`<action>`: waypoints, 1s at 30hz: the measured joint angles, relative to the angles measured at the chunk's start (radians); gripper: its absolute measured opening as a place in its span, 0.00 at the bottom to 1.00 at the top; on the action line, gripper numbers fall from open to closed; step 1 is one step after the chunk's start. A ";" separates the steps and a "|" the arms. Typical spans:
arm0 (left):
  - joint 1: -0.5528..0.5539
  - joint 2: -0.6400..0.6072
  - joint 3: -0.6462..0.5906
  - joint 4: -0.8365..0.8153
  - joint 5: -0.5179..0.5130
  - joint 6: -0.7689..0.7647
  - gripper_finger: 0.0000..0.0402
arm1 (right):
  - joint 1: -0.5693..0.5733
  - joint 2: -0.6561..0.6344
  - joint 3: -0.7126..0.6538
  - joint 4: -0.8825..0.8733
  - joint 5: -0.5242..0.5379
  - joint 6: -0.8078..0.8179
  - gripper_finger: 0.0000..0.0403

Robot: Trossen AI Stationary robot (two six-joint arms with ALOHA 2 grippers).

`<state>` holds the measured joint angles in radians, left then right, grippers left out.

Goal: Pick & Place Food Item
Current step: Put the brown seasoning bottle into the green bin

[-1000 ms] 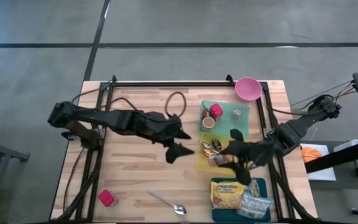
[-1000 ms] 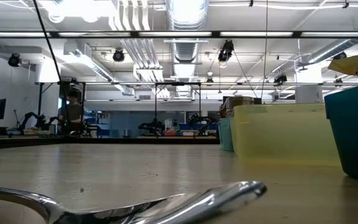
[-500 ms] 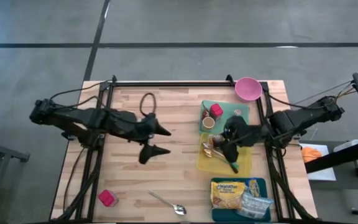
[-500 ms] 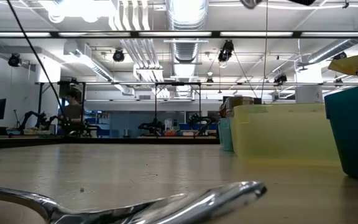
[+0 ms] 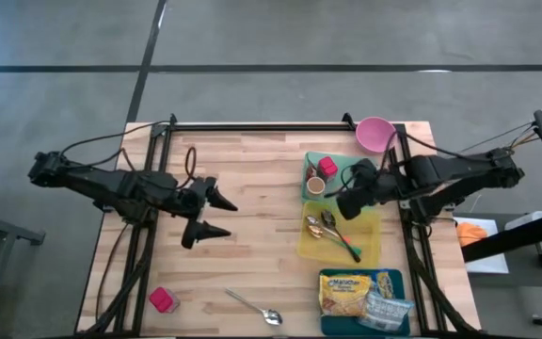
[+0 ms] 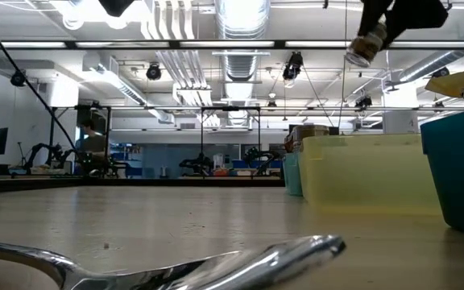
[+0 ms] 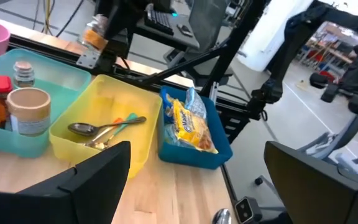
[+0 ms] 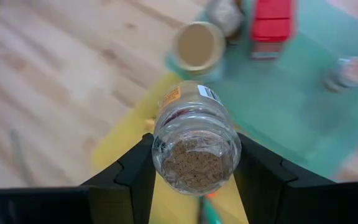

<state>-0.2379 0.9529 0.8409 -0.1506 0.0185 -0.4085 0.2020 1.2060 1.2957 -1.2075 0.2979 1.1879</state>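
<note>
High view, three bins point(image 5: 339, 248), right hand point(image 5: 348, 203) clamping one jar point(image 8: 196, 144), left hand point(image 5: 216, 217) spread.

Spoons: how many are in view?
At least 3: one spoon on the bare table near the front edge, at least two spoons in the yellow bin. Others may be hidden.

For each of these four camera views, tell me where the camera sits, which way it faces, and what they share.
High view: overhead, facing down on the wooden table; both arms show.
Low view: tabletop level, facing across into the room; right gripper with a clear glass spice jar shows overhead.
Left wrist view: on the left arm, facing the yellow plastic bin; its open fingers show.
Right wrist view: on the right arm, facing down; fingers clamp the jar.
Shared: all show the yellow bin.
</note>
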 joint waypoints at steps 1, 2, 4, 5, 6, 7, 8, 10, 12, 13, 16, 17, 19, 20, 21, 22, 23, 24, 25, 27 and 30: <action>0.000 -0.008 -0.008 0.001 -0.001 -0.005 0.94 | -0.019 0.000 0.000 -0.022 -0.002 0.004 0.42; 0.001 -0.014 -0.014 0.001 -0.001 -0.007 0.94 | -0.041 -0.001 0.000 -0.046 -0.007 0.008 0.42; 0.001 -0.018 -0.018 0.000 -0.003 -0.008 0.94 | -0.091 -0.001 0.000 -0.093 -0.035 0.009 0.42; 0.001 -0.018 -0.018 0.001 -0.003 -0.009 0.94 | -0.118 -0.001 0.000 -0.115 -0.058 -0.001 0.42; 0.001 -0.018 -0.018 0.001 -0.003 -0.011 0.94 | -0.146 -0.001 0.000 -0.134 -0.077 -0.016 0.42; 0.001 -0.018 -0.017 0.001 -0.003 -0.011 0.94 | -0.173 -0.001 -0.002 -0.145 -0.096 -0.032 0.42; 0.001 -0.017 -0.017 0.001 -0.003 -0.011 0.94 | -0.199 -0.001 -0.006 -0.149 -0.115 -0.045 0.42; 0.001 -0.015 -0.017 -0.001 -0.001 -0.022 0.94 | -0.254 0.000 -0.010 -0.146 -0.151 -0.074 0.42; 0.000 -0.015 -0.017 -0.004 0.001 -0.054 0.94 | -0.305 0.000 -0.019 -0.143 -0.176 -0.107 0.42; -0.001 -0.015 -0.017 -0.004 0.003 -0.061 0.94 | -0.330 0.000 -0.027 -0.144 -0.181 -0.122 0.42; -0.003 -0.015 -0.017 -0.011 0.008 -0.064 0.94 | -0.399 0.000 -0.065 -0.143 -0.219 -0.151 0.42; -0.003 -0.015 -0.017 -0.011 0.008 -0.064 0.94 | -0.419 0.000 -0.080 -0.141 -0.237 -0.162 0.42; -0.003 -0.015 -0.017 -0.011 0.010 -0.065 0.94 | -0.454 0.000 -0.117 -0.133 -0.267 -0.189 0.42; -0.004 -0.015 -0.017 -0.011 0.012 -0.064 0.94 | -0.468 0.000 -0.140 -0.123 -0.279 -0.198 0.42; -0.004 -0.015 -0.017 -0.011 0.016 -0.064 0.94 | -0.479 0.001 -0.162 -0.105 -0.289 -0.201 0.42; -0.004 -0.015 -0.017 -0.011 0.020 -0.065 0.94 | -0.488 0.000 -0.185 -0.082 -0.298 -0.205 0.42; -0.004 -0.015 -0.017 -0.011 0.023 -0.065 0.94 | -0.497 0.000 -0.206 -0.053 -0.306 -0.215 0.42; -0.003 -0.015 -0.017 -0.011 0.027 -0.065 0.94 | -0.504 0.000 -0.227 -0.023 -0.314 -0.226 0.42; -0.004 -0.015 -0.017 -0.011 0.027 -0.065 0.94 | -0.512 0.000 -0.247 0.005 -0.322 -0.235 0.42; -0.004 -0.015 -0.017 -0.011 0.027 -0.065 0.94 | -0.523 0.001 -0.286 0.054 -0.329 -0.247 0.42; -0.003 -0.015 -0.017 -0.011 0.027 -0.065 0.94 | -0.538 0.001 -0.338 0.100 -0.327 -0.254 0.42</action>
<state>-0.2413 0.9375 0.8234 -0.1616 0.0456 -0.4732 -0.3358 1.2072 0.9580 -1.1077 -0.0292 0.9336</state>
